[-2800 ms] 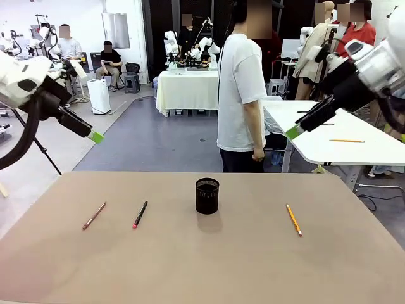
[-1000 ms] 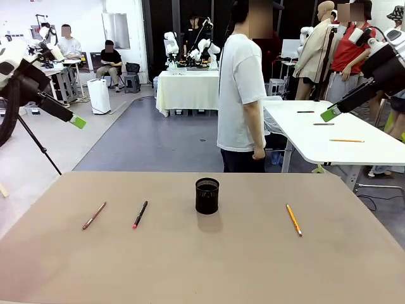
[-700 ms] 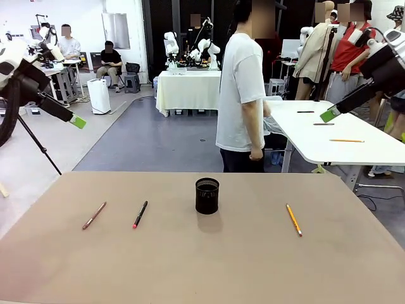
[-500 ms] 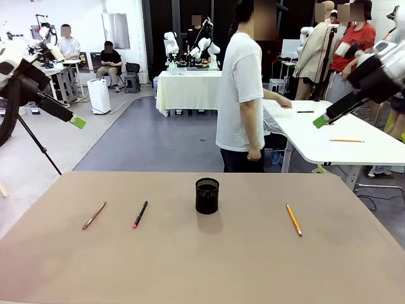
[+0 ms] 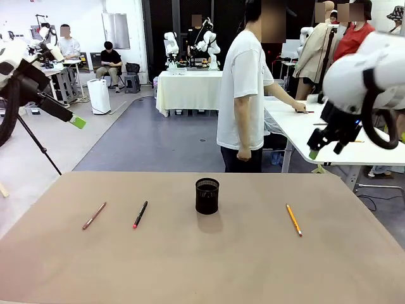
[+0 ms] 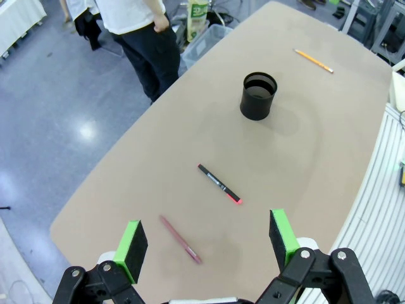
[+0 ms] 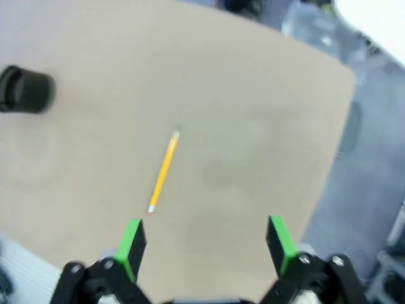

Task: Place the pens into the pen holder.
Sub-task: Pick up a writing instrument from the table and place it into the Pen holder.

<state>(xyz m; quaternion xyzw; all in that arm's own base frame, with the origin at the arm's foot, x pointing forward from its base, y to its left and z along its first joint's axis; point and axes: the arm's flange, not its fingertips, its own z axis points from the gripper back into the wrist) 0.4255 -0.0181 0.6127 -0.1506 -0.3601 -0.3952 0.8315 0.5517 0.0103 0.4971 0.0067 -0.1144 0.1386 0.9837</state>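
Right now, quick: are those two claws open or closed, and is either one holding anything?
Left gripper: open, holding nothing.
Right gripper: open, holding nothing.

A tan bench [image 5: 190, 266] took up the foreground, its top plain and matte. At its far edge a person [image 5: 243, 88] in a white T-shirt and dark trousers stood side-on, turned toward a white table [image 5: 294, 126] on the right. Farther back were a table draped in white cloth [image 5: 186, 88], a white boxy unit [image 5: 99, 95] on the grey floor [image 5: 145, 139], and two seated people [image 5: 111, 60]. In the left wrist view, a clear bin [image 6: 201, 39] sat on the floor just beside the bench.
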